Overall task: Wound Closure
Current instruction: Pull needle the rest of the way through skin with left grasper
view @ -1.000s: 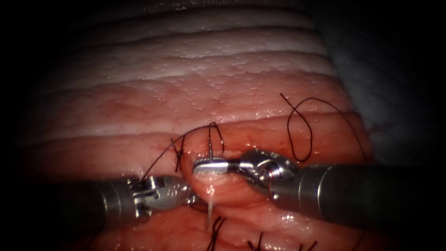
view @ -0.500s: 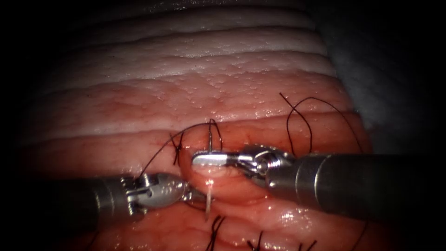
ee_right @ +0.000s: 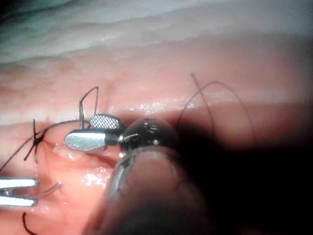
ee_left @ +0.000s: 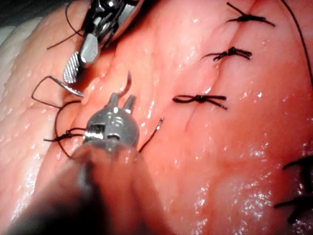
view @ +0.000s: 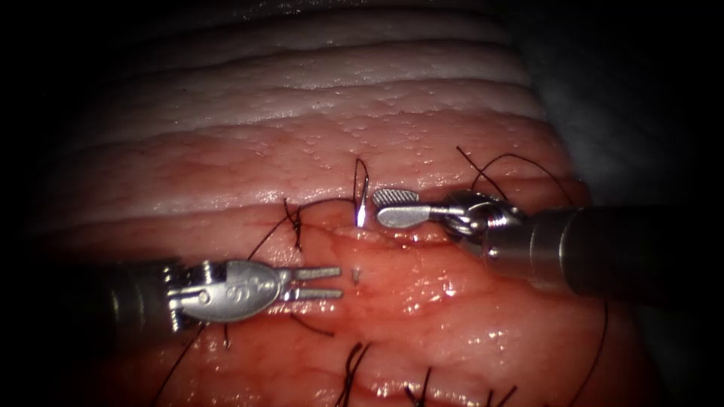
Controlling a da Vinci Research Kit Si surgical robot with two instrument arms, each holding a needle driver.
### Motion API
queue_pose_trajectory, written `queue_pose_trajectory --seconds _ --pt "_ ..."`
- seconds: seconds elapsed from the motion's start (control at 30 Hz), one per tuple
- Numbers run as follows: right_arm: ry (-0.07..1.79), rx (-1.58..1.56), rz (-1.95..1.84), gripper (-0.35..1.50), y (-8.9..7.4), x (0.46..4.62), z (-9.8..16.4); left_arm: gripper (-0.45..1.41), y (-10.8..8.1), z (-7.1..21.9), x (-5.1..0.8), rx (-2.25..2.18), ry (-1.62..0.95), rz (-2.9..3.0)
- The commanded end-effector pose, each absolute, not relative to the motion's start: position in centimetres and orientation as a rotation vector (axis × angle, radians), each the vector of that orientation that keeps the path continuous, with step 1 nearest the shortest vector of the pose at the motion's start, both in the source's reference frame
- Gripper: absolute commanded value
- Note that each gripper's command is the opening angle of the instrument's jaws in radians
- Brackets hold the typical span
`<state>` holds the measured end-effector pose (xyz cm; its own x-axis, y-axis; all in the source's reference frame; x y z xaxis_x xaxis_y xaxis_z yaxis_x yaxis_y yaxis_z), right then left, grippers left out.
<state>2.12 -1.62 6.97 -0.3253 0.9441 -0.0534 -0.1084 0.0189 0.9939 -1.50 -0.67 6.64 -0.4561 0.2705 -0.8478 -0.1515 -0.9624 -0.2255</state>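
The curved needle sits in the tissue (view: 452,301). Its tail end (view: 360,212) stands out beside the cut, and its tip (view: 357,276) pokes out nearer the camera. Dark thread (view: 360,172) loops up from the tail. The right tool (view: 375,206) is open, with its jaw tips just right of the tail and nothing held. Just left of the tip is the left tool (view: 339,283), open and holding nothing. In the left wrist view the needle tip (ee_left: 128,84) curves up past the left tool (ee_left: 122,100). The right wrist view has the right tool (ee_right: 87,131) beside the needle tail (ee_right: 80,116).
A tied knot (view: 294,223) with cut ends lies left of the needle's tail. Several finished stitches (view: 351,369) line the near edge, also seen as stitches (ee_left: 200,99) in the left wrist view. Loose thread (view: 520,162) curls over the tissue behind the right tool's shaft.
The right tool has opened, letting go of the needle, and drawn back up and to the right. The left tool has opened and shifted; the raised fold of tissue has dropped flat.
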Motion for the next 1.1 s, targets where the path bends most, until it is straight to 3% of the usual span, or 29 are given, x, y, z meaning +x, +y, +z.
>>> queue_pose_trajectory --seconds 0.03,0.43,0.53,0.57,0.6,0.67,0.8,1.1 --pt "1.383 0.929 1.463 0.64 -1.62 2.14 7.03 -0.08 -0.67 6.7 -1.57 -1.485 -0.181 2.479" --pt "1.379 0.928 1.455 0.57 -1.68 2.0 7.04 0.25 -0.65 6.84 -1.86 -1.543 -0.243 2.492" --pt "1.378 0.928 1.454 0.47 -1.7 2.0 7.03 0.17 -0.62 6.88 -1.89 -1.544 -0.242 2.491" --pt "1.378 0.928 1.454 0.41 -1.71 1.99 7.02 0.02 -0.61 6.89 -1.89 -1.545 -0.242 2.49" --pt "1.378 0.93 1.454 0.31 -1.73 1.99 7.0 -0.42 -0.6 6.9 -1.89 -1.544 -0.244 2.493" --pt "1.377 0.932 1.456 0.21 -1.74 1.99 6.96 -0.45 -0.59 6.92 -1.88 -1.537 -0.282 2.508" --pt "1.387 0.896 1.414 0.21 -1.75 2.0 6.84 -0.45 -0.56 6.95 -1.88 -1.545 -0.4 2.47" --pt "1.355 0.665 1.074 0.42 -1.85 2.03 6.5 -0.45 -0.39 6.9 -1.84 -1.554 -0.595 2.305"
